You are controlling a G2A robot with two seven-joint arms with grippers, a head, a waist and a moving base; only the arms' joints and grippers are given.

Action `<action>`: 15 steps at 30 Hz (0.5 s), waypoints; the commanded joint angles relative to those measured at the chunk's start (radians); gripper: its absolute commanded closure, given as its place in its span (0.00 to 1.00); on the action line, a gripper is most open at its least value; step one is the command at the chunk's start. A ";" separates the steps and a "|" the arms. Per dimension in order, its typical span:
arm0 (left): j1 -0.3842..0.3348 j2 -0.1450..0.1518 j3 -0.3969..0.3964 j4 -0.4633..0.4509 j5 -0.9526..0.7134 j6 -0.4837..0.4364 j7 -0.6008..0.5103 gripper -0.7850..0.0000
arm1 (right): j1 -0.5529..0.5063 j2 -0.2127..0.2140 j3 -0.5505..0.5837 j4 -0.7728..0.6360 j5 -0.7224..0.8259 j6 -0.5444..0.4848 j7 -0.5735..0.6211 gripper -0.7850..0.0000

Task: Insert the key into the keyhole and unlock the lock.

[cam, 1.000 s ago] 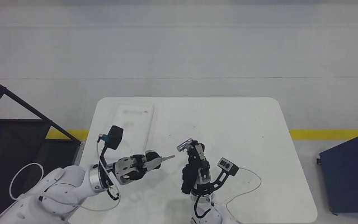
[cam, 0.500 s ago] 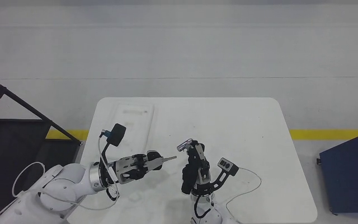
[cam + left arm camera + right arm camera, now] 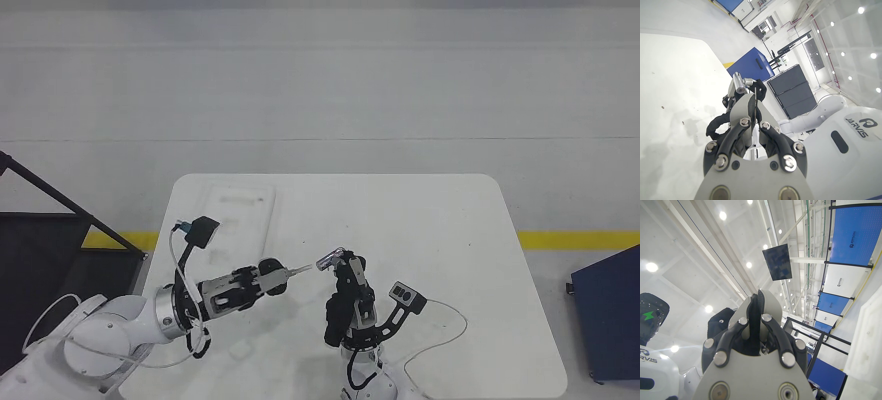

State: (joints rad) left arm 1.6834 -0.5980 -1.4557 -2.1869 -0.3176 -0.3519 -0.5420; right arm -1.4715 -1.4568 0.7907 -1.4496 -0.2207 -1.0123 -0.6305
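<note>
A silver lock [image 3: 330,260] with a black sleeved cable is held up above the table's front middle by my right gripper [image 3: 345,273]. In the right wrist view that gripper [image 3: 756,298] is shut on the black cable. My left gripper [image 3: 273,278] is to the lock's left, shut on the key [image 3: 298,269], whose tip points at the lock and stops a short gap away. In the left wrist view the key [image 3: 755,93] shows edge-on between the shut fingers of my left gripper [image 3: 754,101]. The lock's round keyhole face [image 3: 740,90] lies just beyond and slightly to one side.
A white foam tray [image 3: 240,215] lies flat at the back left of the white table [image 3: 450,230]. The black cable loop [image 3: 715,123] is bunched below the lock, in and around the right gripper's fingers.
My left gripper has carried the key up and a little towards the back, bringing its tip closer to the lock. The right arm and the lock have stayed still.
</note>
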 commanded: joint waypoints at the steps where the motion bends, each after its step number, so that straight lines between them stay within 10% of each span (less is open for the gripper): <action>1: 0.015 0.001 -0.017 -0.006 0.018 0.037 -0.017 1.00 | 0.000 0.000 0.000 0.000 0.000 0.000 0.000 1.00; 15: 0.043 -0.018 -0.020 -0.068 0.096 0.143 -0.010 1.00 | 0.000 0.000 0.000 0.000 0.000 0.000 0.000 1.00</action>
State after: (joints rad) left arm 1.7273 -0.6148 -1.4779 -2.2541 -0.2225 -0.2087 -0.5540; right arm -1.4715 -1.4568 0.7907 -1.4496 -0.2207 -1.0123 -0.6305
